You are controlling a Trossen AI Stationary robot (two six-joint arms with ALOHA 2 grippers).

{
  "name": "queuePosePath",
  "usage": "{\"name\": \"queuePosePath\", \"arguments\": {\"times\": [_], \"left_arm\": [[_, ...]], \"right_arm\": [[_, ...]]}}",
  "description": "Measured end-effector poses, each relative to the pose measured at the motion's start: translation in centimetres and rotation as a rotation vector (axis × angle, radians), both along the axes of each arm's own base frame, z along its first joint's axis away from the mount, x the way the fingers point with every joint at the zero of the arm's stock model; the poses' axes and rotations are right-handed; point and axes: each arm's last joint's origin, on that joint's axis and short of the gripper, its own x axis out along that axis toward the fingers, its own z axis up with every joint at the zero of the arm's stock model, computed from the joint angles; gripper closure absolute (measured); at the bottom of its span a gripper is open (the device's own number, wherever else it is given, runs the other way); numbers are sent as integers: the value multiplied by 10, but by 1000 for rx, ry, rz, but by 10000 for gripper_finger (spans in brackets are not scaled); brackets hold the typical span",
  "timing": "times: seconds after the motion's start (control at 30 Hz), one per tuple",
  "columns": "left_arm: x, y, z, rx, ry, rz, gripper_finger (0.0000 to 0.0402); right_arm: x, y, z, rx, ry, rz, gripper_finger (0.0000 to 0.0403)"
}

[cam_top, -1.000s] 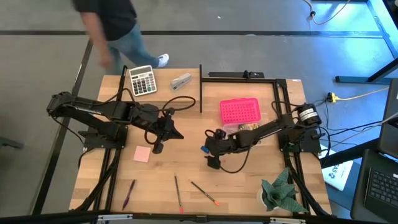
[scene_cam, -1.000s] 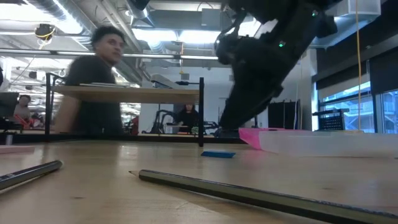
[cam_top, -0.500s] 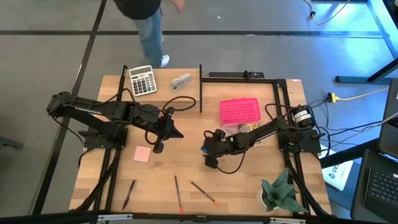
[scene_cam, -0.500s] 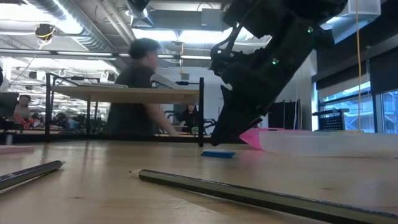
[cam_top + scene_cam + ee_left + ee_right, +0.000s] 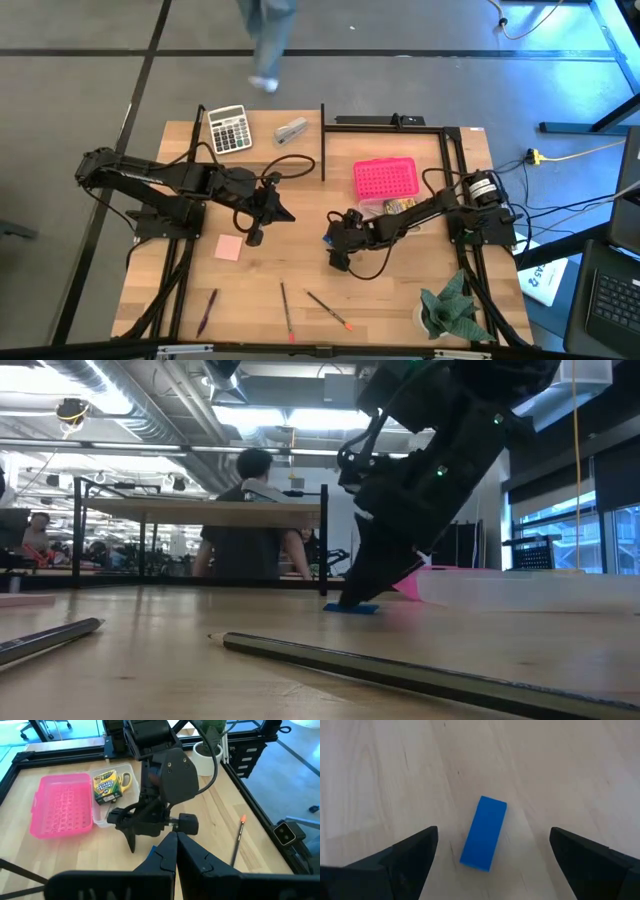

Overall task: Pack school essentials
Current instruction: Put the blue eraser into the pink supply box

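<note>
The right gripper (image 5: 487,855) stands wide open, pointed down at the table (image 5: 400,290), its two fingers (image 5: 405,855) spread to either side of the blue eraser (image 5: 483,833). The eraser lies flat on the wood between them; neither finger touches it. In the high view this gripper (image 5: 335,250) sits near the table's middle, just left of the clear case (image 5: 395,206).

The crayon box (image 5: 108,785) and the yellow-handled scissors (image 5: 126,780) lie inside that case, with the pink tray (image 5: 384,178) just beyond it on the far side.

The left gripper (image 5: 256,232) is closed on nothing and hangs left of centre, just beside the pink note pad (image 5: 228,247).

Three pencils (image 5: 287,310) lie apart along the near edge. The calculator (image 5: 229,128) and stapler (image 5: 291,131) rest at the far edge. A person (image 5: 245,520) stands beyond the table.
</note>
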Motion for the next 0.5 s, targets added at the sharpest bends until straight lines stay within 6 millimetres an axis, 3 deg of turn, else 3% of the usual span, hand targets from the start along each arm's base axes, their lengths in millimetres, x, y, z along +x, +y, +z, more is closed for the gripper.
{"name": "queuePosePath", "arguments": {"times": [0.5], "left_arm": [[0,0,0,0,2,0,401]], "right_arm": [[2,0,-7,0,8,-5,18]]}}
